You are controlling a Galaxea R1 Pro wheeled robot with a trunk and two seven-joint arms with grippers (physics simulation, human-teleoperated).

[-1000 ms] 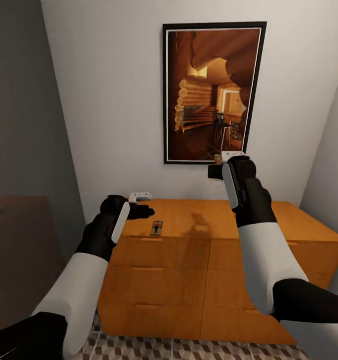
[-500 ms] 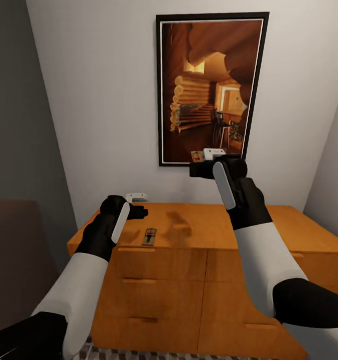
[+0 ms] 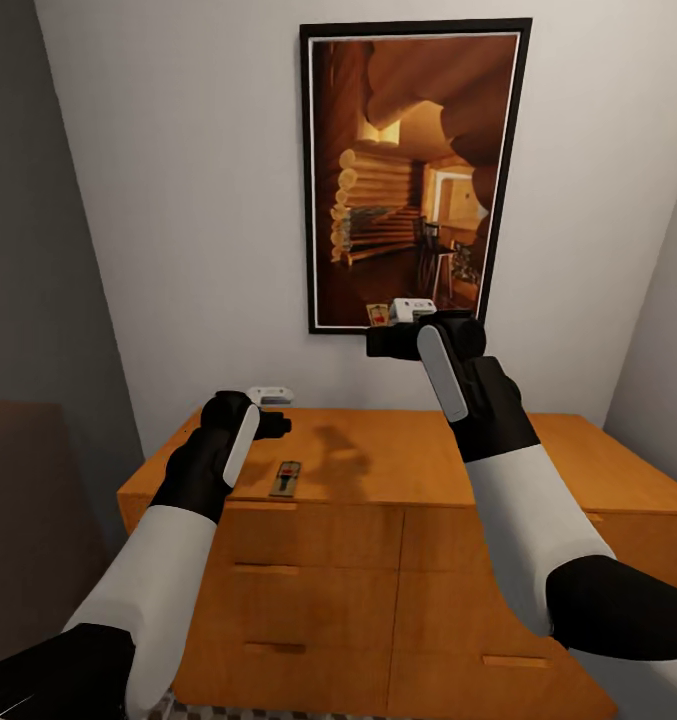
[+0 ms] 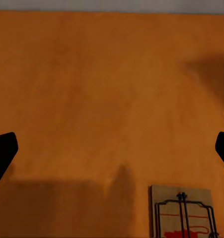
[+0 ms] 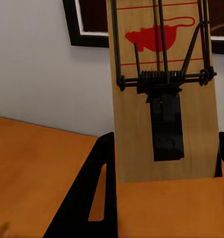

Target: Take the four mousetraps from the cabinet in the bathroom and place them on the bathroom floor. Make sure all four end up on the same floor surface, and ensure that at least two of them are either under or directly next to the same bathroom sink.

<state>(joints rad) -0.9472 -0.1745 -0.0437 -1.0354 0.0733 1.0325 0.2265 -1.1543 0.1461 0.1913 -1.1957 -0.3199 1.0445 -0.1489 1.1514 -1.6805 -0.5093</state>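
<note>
Fingers of the right gripper [image 3: 390, 318]: clamped on one mousetrap [image 5: 164, 94], held raised in front of the framed picture [image 3: 413, 175], well above the cabinet [image 3: 398, 455]. Grip sits at one short end of the board; the sprung end projects free beyond the fingertips.

Fingers of the left gripper [image 3: 278, 410]: spread wide with nothing between them, hovering over the cabinet top; dark fingertips [image 4: 2, 151] show at both edges of the wrist view.

Second mousetrap [image 3: 286, 477]: lies flat on the cabinet top near its front edge, just beside the left gripper and apart from it. Also seen in the left wrist view [image 4: 182, 213].

Mousetrap, description: thin rectangular board of pale wood, smooth, with red printed lines and a red mouse figure; dark wire bar, coiled spring and a black plate on the upper face.

Handling, judged: light and stiff, unlikely to bend. Flat smooth faces may slip, so the long edges or a bare end of the board are the better hold, clear of the wire and spring.

Cabinet: orange-brown wood, matte, flat top, drawer fronts with slim bar handles.

Bathroom floor [image 3: 278, 712]: a strip of cube-patterned tile at the cabinet's foot.

Wall [image 3: 178, 200]: plain white.
</note>
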